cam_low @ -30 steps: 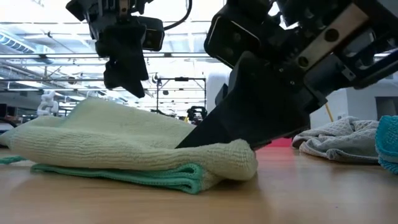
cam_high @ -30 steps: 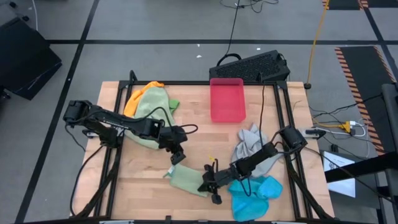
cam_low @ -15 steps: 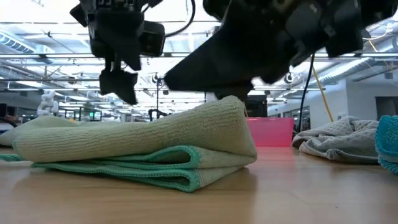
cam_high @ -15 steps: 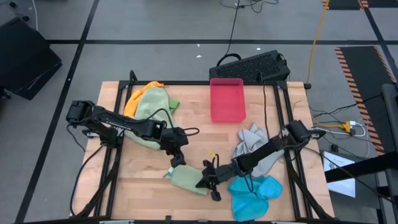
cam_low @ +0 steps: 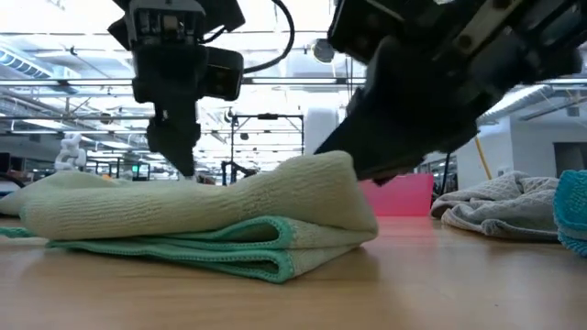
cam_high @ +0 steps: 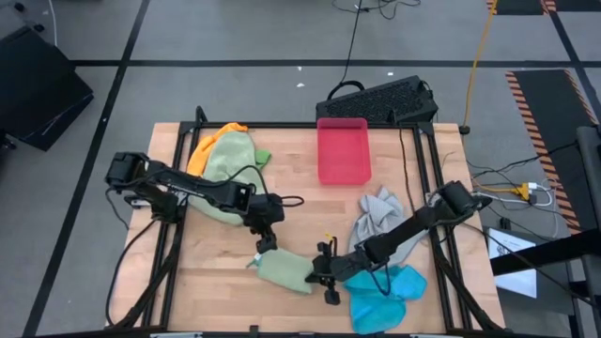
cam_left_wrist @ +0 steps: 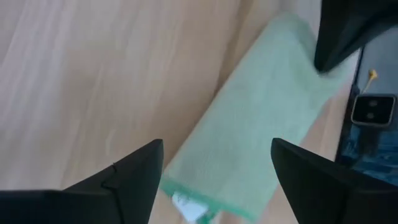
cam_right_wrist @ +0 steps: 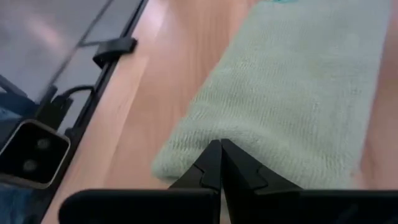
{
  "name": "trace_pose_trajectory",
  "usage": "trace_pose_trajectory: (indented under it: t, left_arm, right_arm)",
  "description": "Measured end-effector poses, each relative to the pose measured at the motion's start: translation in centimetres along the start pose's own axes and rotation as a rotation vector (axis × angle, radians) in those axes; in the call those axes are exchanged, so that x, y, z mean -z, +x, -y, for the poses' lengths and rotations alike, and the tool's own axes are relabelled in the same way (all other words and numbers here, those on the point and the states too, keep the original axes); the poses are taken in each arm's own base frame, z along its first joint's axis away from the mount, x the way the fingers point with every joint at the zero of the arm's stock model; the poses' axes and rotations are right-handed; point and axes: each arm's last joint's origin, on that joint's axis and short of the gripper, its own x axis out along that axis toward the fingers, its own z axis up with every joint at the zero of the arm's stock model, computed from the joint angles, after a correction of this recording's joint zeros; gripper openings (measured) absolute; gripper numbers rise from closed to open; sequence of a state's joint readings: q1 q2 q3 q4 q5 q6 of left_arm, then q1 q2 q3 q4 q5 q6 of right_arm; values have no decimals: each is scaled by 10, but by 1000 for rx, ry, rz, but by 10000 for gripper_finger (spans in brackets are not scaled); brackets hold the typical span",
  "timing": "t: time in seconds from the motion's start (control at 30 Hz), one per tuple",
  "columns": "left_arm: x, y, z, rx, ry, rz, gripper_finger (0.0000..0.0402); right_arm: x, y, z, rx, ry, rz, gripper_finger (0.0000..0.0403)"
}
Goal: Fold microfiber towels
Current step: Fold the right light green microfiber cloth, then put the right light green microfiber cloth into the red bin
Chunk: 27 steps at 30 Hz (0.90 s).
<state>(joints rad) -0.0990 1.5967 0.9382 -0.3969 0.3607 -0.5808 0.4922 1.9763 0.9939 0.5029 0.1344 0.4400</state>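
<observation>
High view: six towels [cam_high: 284, 271], one tray [cam_high: 343, 150].

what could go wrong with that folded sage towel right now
The shut right end effector sits against one end of the folded sage towel; pulling away could drag the top layer open. The open left end effector hovers over the other end and might snag it if lowered.
</observation>
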Motion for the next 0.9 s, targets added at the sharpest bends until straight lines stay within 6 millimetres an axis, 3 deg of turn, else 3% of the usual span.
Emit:
trace_pose_trajectory:
  t: [0.17, 0.33, 0.43, 0.6, 0.9]
  left_arm:
    - [-2, 12, -4, -5, -17, -16, 299]
    - [-5, 12, -1, 23, -4, 16, 299]
    - [-3, 12, -2, 20, 31, -1, 299]
    - [-1, 19, -5, 33, 120, -50, 299]
    - [6, 53, -12, 55, 232, -162, 298]
  right_arm:
    - [7, 18, 9, 14, 27, 1, 0]
    - [-2, 21, 10, 6, 15, 43, 0]
    - [-4, 16, 10, 9, 11, 16, 0]
    - [-22, -2, -1, -67, 2, 17, 0]
    - [-31, -25, -3, -25, 4, -83, 0]
